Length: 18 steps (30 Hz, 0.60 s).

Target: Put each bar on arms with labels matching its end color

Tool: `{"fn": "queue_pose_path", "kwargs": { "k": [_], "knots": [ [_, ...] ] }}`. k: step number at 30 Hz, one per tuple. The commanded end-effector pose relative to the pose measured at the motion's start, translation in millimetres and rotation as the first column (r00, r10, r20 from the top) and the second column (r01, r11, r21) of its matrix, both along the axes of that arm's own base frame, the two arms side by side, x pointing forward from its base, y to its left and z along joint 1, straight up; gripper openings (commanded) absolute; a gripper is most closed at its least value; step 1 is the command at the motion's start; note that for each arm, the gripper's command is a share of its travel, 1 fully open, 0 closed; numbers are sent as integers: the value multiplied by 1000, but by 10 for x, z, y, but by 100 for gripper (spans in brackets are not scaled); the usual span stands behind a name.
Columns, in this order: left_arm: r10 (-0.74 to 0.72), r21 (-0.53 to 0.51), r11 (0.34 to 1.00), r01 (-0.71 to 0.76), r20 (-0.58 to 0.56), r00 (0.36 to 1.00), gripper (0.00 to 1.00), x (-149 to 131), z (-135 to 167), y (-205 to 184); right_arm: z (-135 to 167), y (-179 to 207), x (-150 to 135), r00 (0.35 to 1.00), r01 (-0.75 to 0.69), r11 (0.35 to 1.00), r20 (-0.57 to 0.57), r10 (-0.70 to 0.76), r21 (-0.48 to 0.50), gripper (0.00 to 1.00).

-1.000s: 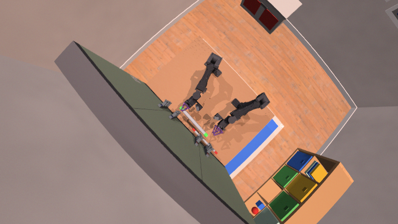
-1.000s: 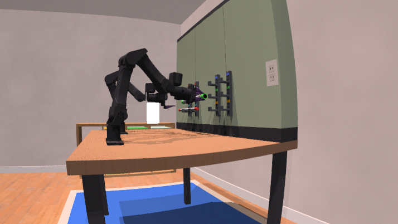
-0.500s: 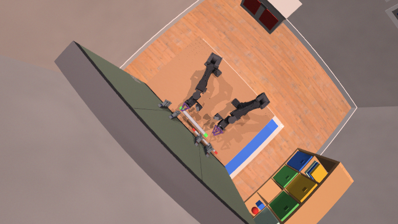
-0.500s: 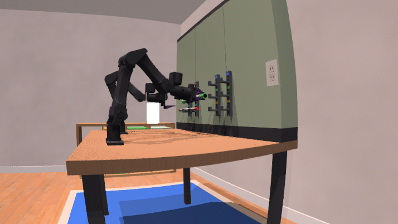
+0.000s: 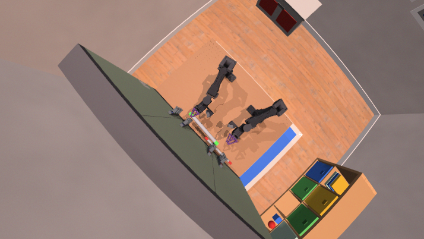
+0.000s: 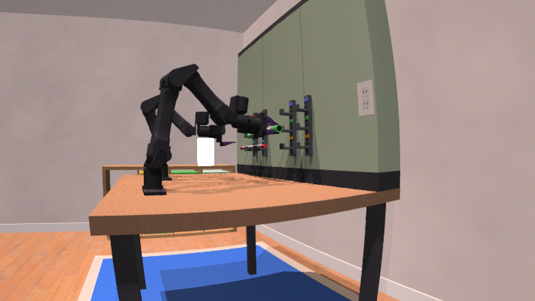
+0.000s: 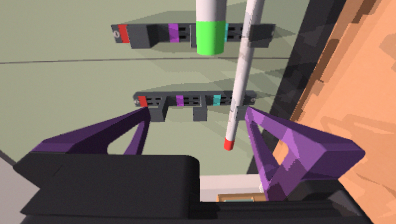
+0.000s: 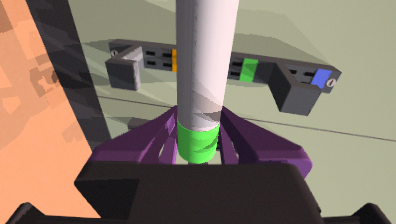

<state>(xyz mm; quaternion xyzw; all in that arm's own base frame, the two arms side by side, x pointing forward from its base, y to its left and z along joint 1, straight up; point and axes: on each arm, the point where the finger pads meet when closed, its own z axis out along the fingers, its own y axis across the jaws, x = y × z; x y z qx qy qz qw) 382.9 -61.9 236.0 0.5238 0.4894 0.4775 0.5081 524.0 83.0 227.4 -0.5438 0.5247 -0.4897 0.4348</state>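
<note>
Red-ended bar (image 5: 220,151) spans 2 uprights

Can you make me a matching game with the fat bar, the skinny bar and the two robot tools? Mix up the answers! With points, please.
1. thick bar (image 5: 205,129) (image 6: 274,129) (image 7: 211,10) (image 8: 202,65)
2. thin bar (image 5: 218,151) (image 6: 252,147) (image 7: 242,70)
3. left tool (image 5: 232,142) (image 6: 234,142) (image 7: 198,108)
4. right tool (image 5: 193,114) (image 6: 276,125) (image 8: 200,110)

A. wide open, holding nothing
B. has red ends
C. shut on a bar
D. has green ends

Right pairs: 1-D, 2-B, 3-A, 4-C
</note>
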Motion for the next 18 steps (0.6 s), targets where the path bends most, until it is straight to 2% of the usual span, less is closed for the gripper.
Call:
{"fn": "queue_pose_path", "kwargs": {
  "k": [1,18],
  "knots": [
    [7,-7,1000,-6,30,1000,100,-10,118,38,641,-61,-8,987,-18,997,159,5,80,0],
    [6,-7,1000,-6,30,1000,100,-10,118,37,685,-405,-15,987,-15,997,163,1,81,0]
  ]
}}
